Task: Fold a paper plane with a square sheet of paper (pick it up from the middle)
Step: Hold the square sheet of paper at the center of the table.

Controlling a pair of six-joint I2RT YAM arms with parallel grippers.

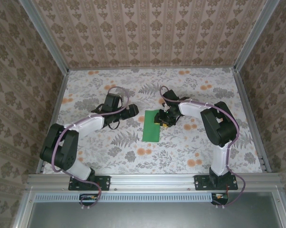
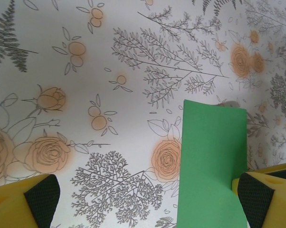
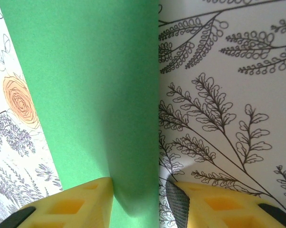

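**Step in hand (judged): setting the centre crease before the nose corners are folded.**

1. Reference item. The square sheet of paper [image 1: 150, 128] lies on the floral tablecloth [image 1: 109, 152], roughly midway between the two arms. It presents as a narrow rectangle with its long axis running near to far, so it appears to be folded in half. All positions below are given from this sheet.

2. Near end of the sheet. It lies flat and nothing rests on it. Leave it flat, since any drag here would skew the fold.

3. Right long edge, past the middle of the sheet. The right gripper [image 1: 164, 118] sits over this edge. In the right wrist view, its jaws are partly closed. The straight edge of the sheet [image 3: 86, 95] runs up between the yellow fingers [image 3: 81, 204]. Whether the pads actually clamp the sheet or only straddle it cannot be told. Keep the pressure square to the edge. Travel along the edge, not across it.

4. Left of the sheet, beside its far half. The left gripper [image 1: 132, 112] has its jaws fully wide and holds nothing. In the left wrist view, the sheet [image 2: 209, 166] lies just inside one fingertip [image 2: 264, 197]. Use this gripper to pin the sheet before the other arm pulls.

5. Far end of the sheet. The short edge shows a thin shadow at one corner, which suggests the layers are lifting slightly. Press this end flat first, because an unseated crease will probably give uneven wings.
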